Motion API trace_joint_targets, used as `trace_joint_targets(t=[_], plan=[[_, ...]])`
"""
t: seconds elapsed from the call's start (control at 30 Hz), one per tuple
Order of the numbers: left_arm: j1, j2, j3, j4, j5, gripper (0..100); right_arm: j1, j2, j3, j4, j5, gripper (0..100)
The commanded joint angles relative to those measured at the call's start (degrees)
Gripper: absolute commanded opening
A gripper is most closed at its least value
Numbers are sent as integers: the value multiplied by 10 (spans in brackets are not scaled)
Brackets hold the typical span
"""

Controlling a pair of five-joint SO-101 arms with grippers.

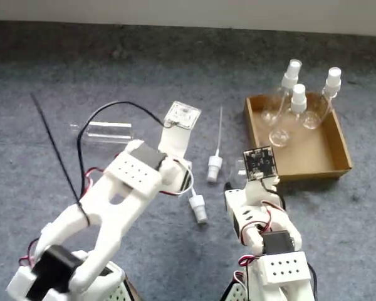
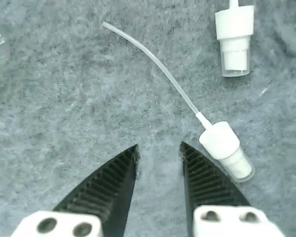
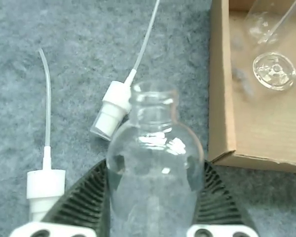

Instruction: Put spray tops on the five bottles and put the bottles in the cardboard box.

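Holding clear uncapped glass bottle (image 3: 155,163) in my right jaws; left jaws parted, empty, by white plastic spray top (image 2: 224,148); three capped bottles (image 1: 299,103) boxed, two remaining.

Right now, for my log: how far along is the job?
Three capped bottles lie in the cardboard box. The right gripper holds an uncapped bottle; the left gripper, fingers open, hovers by a spray top. Left: capping and boxing that and the fifth bottle.

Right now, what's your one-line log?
left gripper: open, beside loose spray top | right gripper: shut on uncapped bottle | cardboard box: three capped bottles
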Motion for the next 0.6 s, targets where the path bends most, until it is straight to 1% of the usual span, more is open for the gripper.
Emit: trace_joint_targets(t=[0.0, 0.07, 0.17, 0.23, 0.4, 0.57], plan=[[22, 68, -77, -1, 59, 111, 7, -10, -6, -15, -4, 96], [24, 102, -99, 2, 77, 135, 7, -10, -5, -15, -4, 96], [26, 141, -113, 2, 135, 207, 7, -10, -5, -15, -3, 96], [26, 159, -116, -2, 165, 239, 7, -10, -5, -15, -3, 96], [36, 170, -111, 2, 177, 245, 7, -11, -7, -15, -2, 96], [83, 175, -109, 2, 177, 245, 7, -11, -7, -15, -1, 96]])
